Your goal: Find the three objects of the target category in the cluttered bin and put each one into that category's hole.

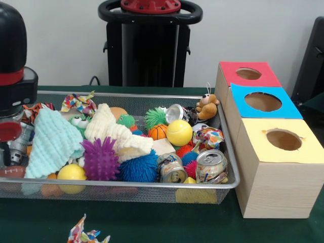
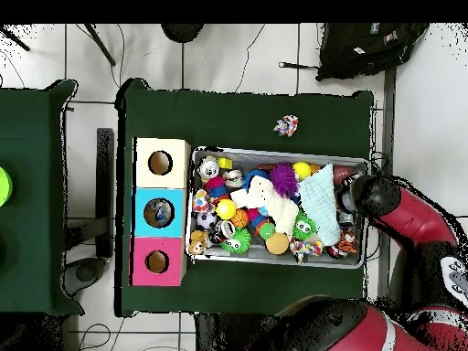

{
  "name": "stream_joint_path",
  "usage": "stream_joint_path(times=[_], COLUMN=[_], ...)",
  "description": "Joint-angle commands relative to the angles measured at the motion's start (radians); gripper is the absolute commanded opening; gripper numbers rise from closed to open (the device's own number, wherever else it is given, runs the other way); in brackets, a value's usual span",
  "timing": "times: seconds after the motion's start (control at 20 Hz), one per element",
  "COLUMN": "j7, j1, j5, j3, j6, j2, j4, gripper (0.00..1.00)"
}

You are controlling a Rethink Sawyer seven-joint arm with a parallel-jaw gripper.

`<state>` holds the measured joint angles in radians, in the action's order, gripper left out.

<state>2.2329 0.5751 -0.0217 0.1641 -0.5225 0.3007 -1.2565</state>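
The wire-mesh bin (image 1: 152,186) is full of toys and also shows in the overhead view (image 2: 274,151). No clear plastic bottle shows plainly among them. My arm (image 1: 12,76) comes down at the bin's left end. The gripper (image 1: 16,146) is low among the clutter there, half hidden beside a mint cloth (image 1: 53,142), and its state does not show. In the overhead view the arm (image 2: 370,196) covers it. The blue-panelled hole (image 1: 262,102) is the middle one of the wooden box, right of the bin, and also shows in the overhead view (image 2: 158,213).
The red hole (image 1: 248,74) and the yellow hole (image 1: 283,139) flank the blue one. Dented metal cans (image 1: 171,168) (image 1: 211,166), a yellow ball (image 1: 179,132), a purple spiky ball (image 1: 100,159) and a cream cloth (image 1: 114,132) lie in the bin. A wrapper (image 1: 86,235) lies on the table.
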Motion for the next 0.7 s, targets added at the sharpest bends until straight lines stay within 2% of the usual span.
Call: stream_joint_path(times=[0.05,0.7], j7=[-0.042,-0.048], j1=[0.018,0.013], j5=[-0.025,-0.056], j3=[-0.113,-0.094], j6=[-0.067,-0.043], j2=[-0.012,-0.071], j4=[-0.128,-0.074], gripper=[1.00,1.00])
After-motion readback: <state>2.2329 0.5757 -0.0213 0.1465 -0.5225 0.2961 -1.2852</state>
